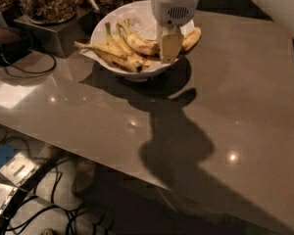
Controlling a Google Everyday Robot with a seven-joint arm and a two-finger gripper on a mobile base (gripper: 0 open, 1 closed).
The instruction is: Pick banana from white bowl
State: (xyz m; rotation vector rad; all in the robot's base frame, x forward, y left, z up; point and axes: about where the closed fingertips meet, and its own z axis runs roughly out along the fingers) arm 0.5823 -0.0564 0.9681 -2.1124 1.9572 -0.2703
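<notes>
The white bowl (108,28) stands at the far side of the brown table (235,106) and holds several yellow, brown-spotted bananas. My gripper (170,53) hangs over the bowl's right half, near finger (169,45) facing the camera. It is shut on the banana (192,38), the plump curved one; its ends stick out on both sides of the finger, the right end over the bowl's rim. A thin long-stemmed banana (100,48) and another spotted one (127,58) lie in the bowl's left half.
A jar of nuts (46,1) on a metal stand (49,33) sits left of the bowl. A dark object with a cable (7,45) lies at far left. The table's front edge (88,153) drops to a floor with cables (63,214).
</notes>
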